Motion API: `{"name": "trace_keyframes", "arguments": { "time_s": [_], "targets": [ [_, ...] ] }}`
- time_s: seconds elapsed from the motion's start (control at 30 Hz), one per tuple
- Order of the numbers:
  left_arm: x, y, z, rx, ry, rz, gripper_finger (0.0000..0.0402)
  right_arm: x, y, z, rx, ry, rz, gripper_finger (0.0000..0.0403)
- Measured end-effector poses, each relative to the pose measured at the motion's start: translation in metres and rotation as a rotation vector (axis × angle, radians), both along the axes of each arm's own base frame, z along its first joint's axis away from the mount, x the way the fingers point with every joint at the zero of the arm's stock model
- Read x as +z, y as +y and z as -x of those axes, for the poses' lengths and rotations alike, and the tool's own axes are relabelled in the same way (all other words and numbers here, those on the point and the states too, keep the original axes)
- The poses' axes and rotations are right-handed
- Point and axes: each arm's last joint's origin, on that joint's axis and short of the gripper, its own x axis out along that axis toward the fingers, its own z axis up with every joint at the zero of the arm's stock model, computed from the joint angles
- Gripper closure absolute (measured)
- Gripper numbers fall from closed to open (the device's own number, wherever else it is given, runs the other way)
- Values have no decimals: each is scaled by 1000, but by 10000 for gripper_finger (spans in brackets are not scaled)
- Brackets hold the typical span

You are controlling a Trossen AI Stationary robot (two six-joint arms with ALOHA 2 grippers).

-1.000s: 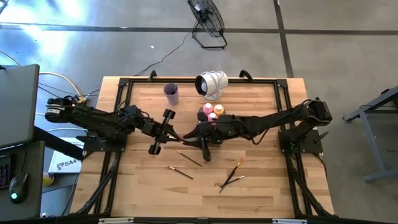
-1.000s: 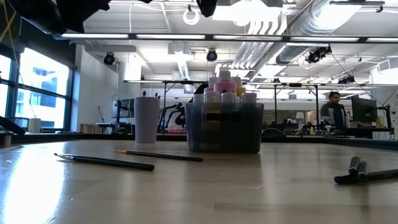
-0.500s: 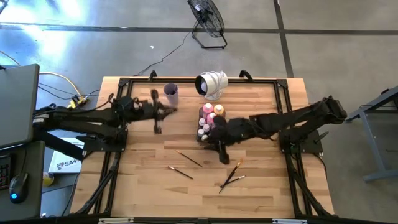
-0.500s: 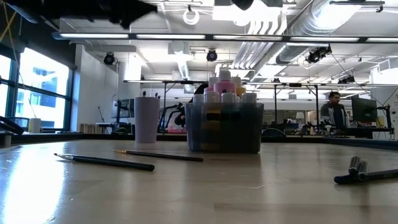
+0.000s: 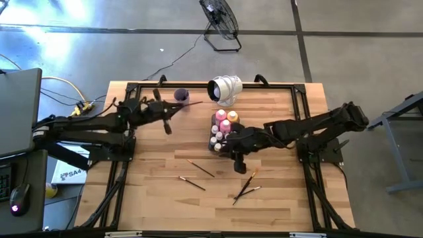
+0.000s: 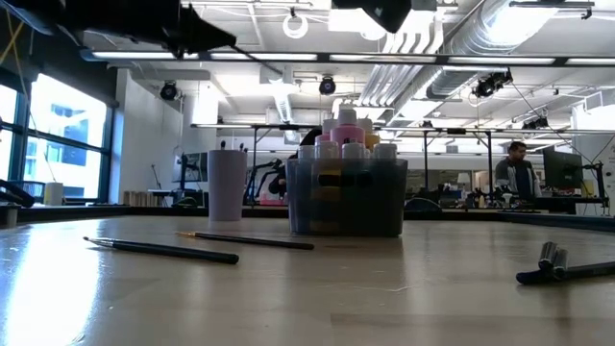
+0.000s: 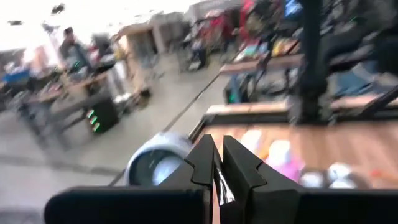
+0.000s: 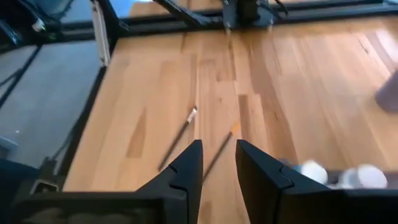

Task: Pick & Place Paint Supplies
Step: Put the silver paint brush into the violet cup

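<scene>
Dark brush [image 5: 190, 103] in left gripper [image 5: 166, 121], pinched tight, long way across table, tip past purple cup [image 5: 181, 95]. Right gripper [image 5: 238, 160] empty, fingers slightly apart.

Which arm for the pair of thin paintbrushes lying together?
Right. The right gripper hovers open and empty beside the pair of thin dark-and-wooden paintbrushes; the left gripper is away at the lilac cup, shut on another thin brush.

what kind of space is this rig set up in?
Probably an open lab or workshop: exposed ceiling ducts, rows of workbenches with a person behind, a concrete floor and a floor fan.
</scene>
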Motion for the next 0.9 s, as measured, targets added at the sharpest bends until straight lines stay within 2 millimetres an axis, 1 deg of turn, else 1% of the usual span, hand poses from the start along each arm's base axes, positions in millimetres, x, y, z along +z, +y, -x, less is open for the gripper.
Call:
{"name": "trace_keyframes", "arguments": {
  "time_s": [0.1,0.17,0.23,0.3,0.43,0.53,0.63,0.73,0.9],
  "targets": [
    [-5,4,4,82,52,32,393,-5,0,4,-14,66,-10,320],
    [-6,6,6,141,61,49,393,-9,0,7,-33,117,-24,323],
    [-4,9,8,193,107,63,393,-12,-1,10,-48,167,-26,326],
    [3,11,10,235,164,90,393,-16,-2,13,-61,213,-28,328],
    [27,17,11,325,270,126,393,-19,1,18,-69,268,-28,333],
    [44,23,13,368,331,155,393,-20,4,19,-59,273,-25,335],
    [52,31,13,404,394,221,393,-19,7,19,-52,269,-20,335],
    [45,42,6,445,441,258,393,-19,9,20,-45,265,-19,335],
    [25,60,-11,459,530,327,393,-19,14,21,-29,265,-17,335]
  ]
}}
